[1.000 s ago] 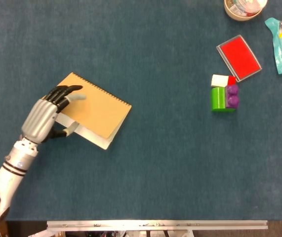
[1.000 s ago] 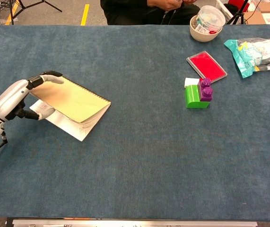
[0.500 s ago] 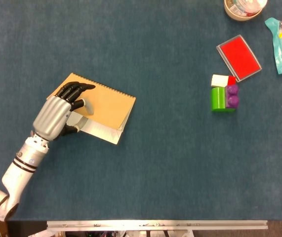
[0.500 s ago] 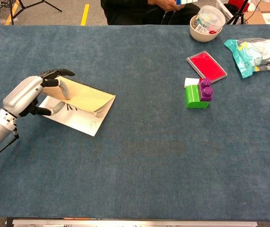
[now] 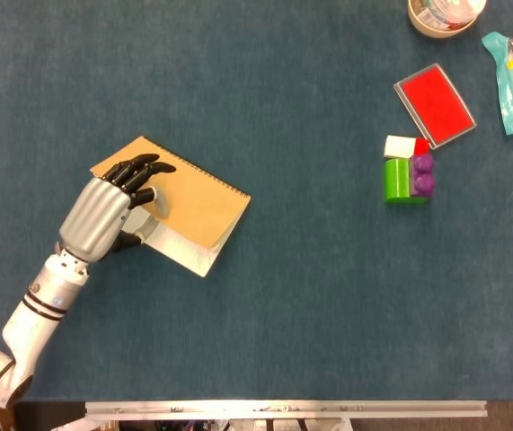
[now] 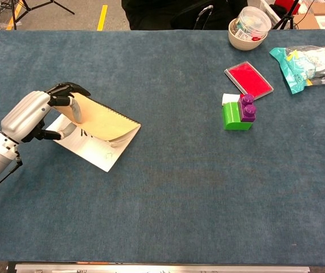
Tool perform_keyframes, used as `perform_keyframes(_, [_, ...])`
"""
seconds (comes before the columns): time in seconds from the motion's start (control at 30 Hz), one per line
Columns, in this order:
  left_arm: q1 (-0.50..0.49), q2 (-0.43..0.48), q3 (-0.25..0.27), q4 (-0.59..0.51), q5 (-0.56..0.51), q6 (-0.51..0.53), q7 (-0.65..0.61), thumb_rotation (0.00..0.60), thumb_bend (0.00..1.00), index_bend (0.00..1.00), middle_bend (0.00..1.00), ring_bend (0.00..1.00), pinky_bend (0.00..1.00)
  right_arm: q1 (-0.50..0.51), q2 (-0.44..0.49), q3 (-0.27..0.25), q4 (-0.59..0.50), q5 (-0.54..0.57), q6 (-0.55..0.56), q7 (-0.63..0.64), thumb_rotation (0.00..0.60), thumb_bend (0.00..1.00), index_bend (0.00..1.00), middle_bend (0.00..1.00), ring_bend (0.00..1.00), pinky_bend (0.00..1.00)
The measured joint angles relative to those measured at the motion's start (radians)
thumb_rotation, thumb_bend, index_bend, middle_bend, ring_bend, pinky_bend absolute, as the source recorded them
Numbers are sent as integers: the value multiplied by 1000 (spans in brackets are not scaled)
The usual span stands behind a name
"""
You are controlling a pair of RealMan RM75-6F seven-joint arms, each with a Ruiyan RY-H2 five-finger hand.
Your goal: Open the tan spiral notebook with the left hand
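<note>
Under the left hand (image 6: 30,115) lies the tan spiral notebook (image 5: 187,199), its cover (image 6: 101,117) pinched btwn thumb & fingers (image 5: 141,170) and tilted up off the white page (image 6: 91,149) w/ spiral edge on the far side. Well to the hand's right sit green & purple blocks (image 6: 239,114); beyond them a red pad (image 5: 433,103), then a bowl (image 6: 247,28) and plastic bag (image 6: 310,63) farthest off.
</note>
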Motion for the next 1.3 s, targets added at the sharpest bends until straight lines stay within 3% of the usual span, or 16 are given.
perform_keyframes(0.27, [40,49,26,21,3,31,-44,600,397,679,270,165,317,3,0,1,-2,-3,-3,-2,600,533,382,369,277,367])
perform_keyframes(0.77, [51,270,119,59,107,105,-16,600,401,679,272,165,317,3,-9,-3,-14,-15,3,-20,600,533,382,369,277,367])
perform_keyframes(0.97, [-6,348,133,-37,162,105,56,600,404,678,266,165,317,-2,-12,-5,-8,-13,7,-15,600,533,382,369,277,367])
perform_keyframes(1.3, [-140,470,130,-391,230,-36,275,600,410,682,264,165,313,-11,-19,-5,14,-7,14,9,600,533,382,369,277,367])
